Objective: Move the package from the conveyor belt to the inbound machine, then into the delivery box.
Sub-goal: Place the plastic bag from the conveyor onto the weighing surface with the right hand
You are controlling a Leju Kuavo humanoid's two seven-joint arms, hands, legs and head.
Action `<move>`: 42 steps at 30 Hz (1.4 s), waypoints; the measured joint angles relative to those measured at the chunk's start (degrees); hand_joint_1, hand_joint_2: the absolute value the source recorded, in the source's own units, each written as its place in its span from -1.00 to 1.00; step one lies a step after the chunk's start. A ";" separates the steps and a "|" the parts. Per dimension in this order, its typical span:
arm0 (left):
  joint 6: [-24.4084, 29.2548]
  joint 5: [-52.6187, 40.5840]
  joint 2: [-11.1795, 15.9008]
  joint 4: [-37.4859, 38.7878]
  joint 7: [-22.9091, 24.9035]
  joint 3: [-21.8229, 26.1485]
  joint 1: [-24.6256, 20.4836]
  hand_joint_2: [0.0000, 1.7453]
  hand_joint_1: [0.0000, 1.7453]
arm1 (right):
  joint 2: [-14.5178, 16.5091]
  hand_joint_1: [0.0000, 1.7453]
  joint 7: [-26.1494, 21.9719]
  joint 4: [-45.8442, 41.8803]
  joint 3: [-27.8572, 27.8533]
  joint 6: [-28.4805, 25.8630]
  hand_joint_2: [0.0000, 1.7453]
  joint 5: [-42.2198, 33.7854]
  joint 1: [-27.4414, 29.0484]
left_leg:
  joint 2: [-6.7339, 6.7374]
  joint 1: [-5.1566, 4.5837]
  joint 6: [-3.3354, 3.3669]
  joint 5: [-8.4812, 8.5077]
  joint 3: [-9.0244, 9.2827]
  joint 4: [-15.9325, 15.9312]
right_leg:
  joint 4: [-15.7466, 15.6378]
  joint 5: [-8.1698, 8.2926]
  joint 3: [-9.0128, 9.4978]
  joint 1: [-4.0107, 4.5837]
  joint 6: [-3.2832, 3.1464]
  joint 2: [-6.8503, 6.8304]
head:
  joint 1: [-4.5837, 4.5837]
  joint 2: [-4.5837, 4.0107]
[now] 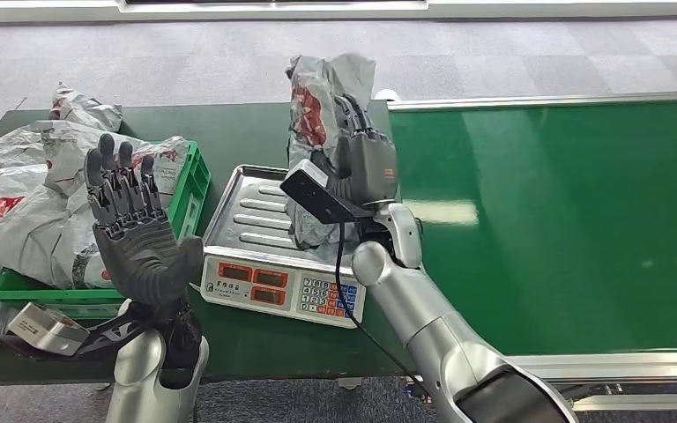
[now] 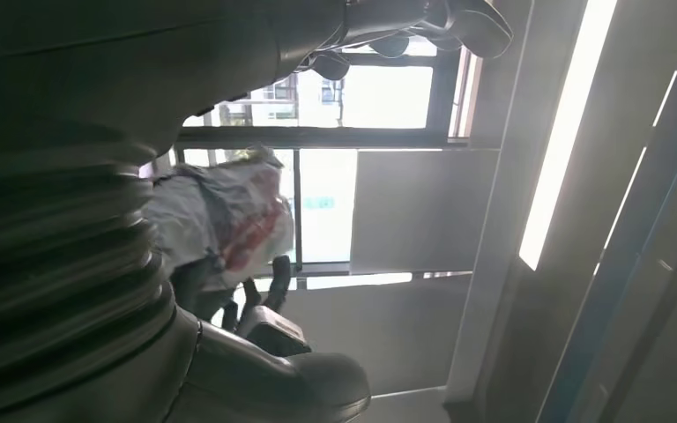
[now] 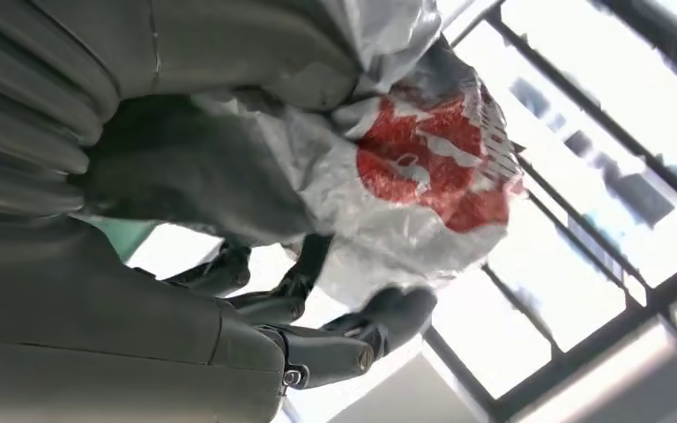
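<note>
My right hand (image 1: 363,163) grips a grey plastic package (image 1: 316,110) with a red logo, holding it upright above the steel tray of the inbound scale (image 1: 256,211). The same package (image 3: 423,167) bulges out of my right hand (image 3: 229,176) in the right wrist view. My left hand (image 1: 137,233) is raised upright with fingers spread, holding nothing, in front of the green delivery box (image 1: 189,189). From the left wrist camera, the held package (image 2: 220,216) appears far off past my left hand (image 2: 97,291).
The green box holds several grey packages (image 1: 26,211), piled over its left rim. The scale's keypad and red displays (image 1: 291,291) face me. The green conveyor belt (image 1: 564,220) spreads to the right, bare. The small block (image 1: 44,328) near the table's front left edge is my left wrist camera.
</note>
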 joint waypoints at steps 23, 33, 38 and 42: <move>0.56 -1.07 0.76 -1.57 -0.04 1.46 2.48 1.00 -1.00 | -3.06 -1.00 -10.37 -24.30 -3.50 -2.58 1.00 -1.50 12.58 | -0.13 -0.02 0.04 -0.08 -0.16 0.04 | -0.01 -0.07 -0.15 -0.03 0.07 -0.08 | 0.01 0.00; 8.66 -10.18 1.36 5.28 2.54 1.30 -0.62 1.00 -1.00 | -1.13 -1.00 -20.00 -66.65 -10.27 -11.07 1.00 1.69 25.92 | -0.12 -0.10 0.13 -0.21 -0.19 0.06 | -0.04 -0.16 -0.16 -0.10 0.17 -0.27 | 0.01 0.00; 11.97 -16.97 2.25 12.39 4.95 1.17 -4.60 1.00 -1.00 | -1.13 -1.00 -20.16 -74.92 -10.85 -10.98 1.00 1.93 27.37 | -0.04 -0.14 0.16 -0.17 -0.14 0.07 | -0.04 -0.08 -0.14 -0.15 0.18 -0.18 | 0.01 0.00; 13.04 -28.11 3.55 18.78 11.96 -0.59 -8.78 1.00 -1.00 | -1.17 -1.00 -20.16 -77.67 -10.96 -10.97 1.00 1.90 27.87 | -0.07 -0.15 0.27 -0.09 -0.14 0.11 | -0.04 -0.06 -0.10 -0.15 0.21 -0.25 | 0.02 0.00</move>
